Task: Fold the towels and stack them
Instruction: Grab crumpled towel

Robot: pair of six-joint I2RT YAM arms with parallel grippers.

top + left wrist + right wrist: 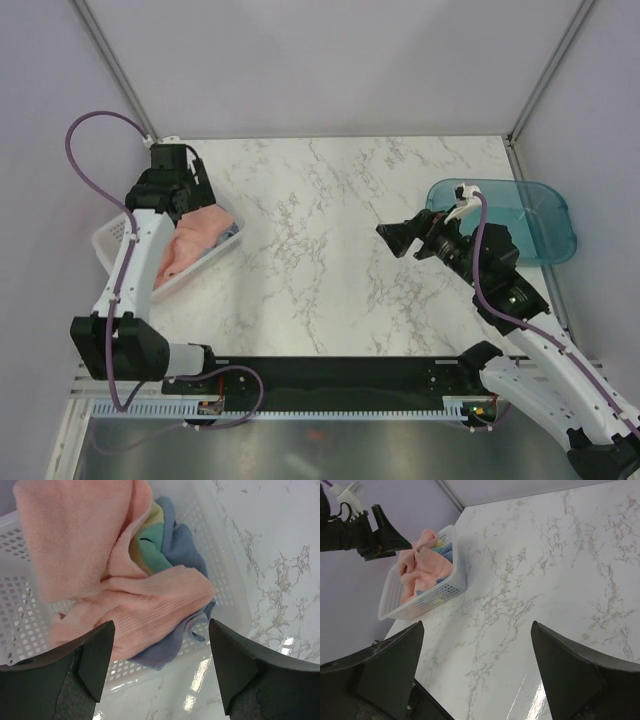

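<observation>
The towels lie bunched in the white perforated basket at the table's left. The salmon-pink towel is on top, also seen in the top view and the right wrist view. The pale-yellow-and-teal towel and the blue-grey towel show beneath it. My left gripper hovers open and empty above the basket's inner edge. My right gripper is open and empty above the table's right half, pointing left.
A teal translucent tray sits at the right edge of the marble table, just behind my right arm. Purple walls and metal frame posts bound the table at the back and sides.
</observation>
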